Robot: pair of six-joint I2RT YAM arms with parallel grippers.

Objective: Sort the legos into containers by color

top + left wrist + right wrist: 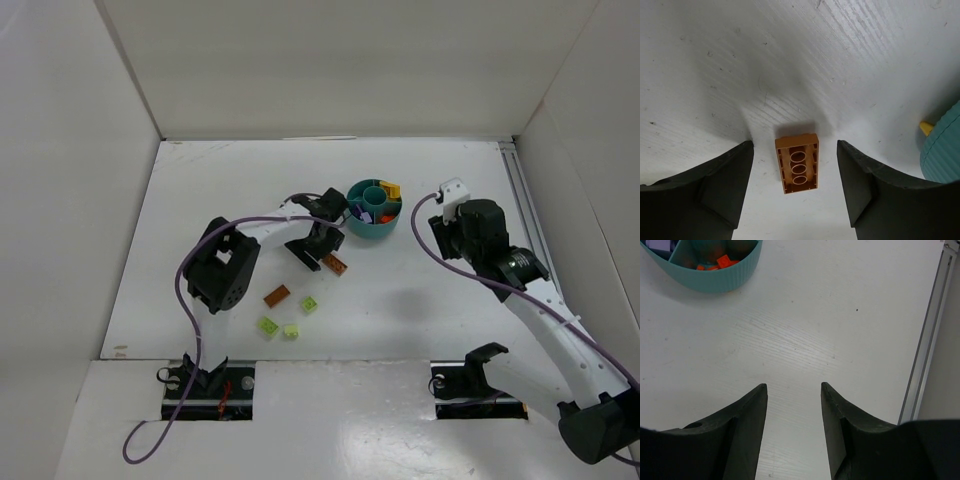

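step: grasp brown brick (796, 165) | left pincer (794, 150): released, spread wide | brick: underside up, centred between the jaws, touching neither | dish (944, 150): near, beyond one jaw | do: descend straight, close evenly on long sides, avoid tipping | right pincer (792, 390): released, empty

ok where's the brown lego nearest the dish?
The brown lego: on the table between the fingers of the open left end effector, untouched, studs down; top view, just near-left of the teal dish.
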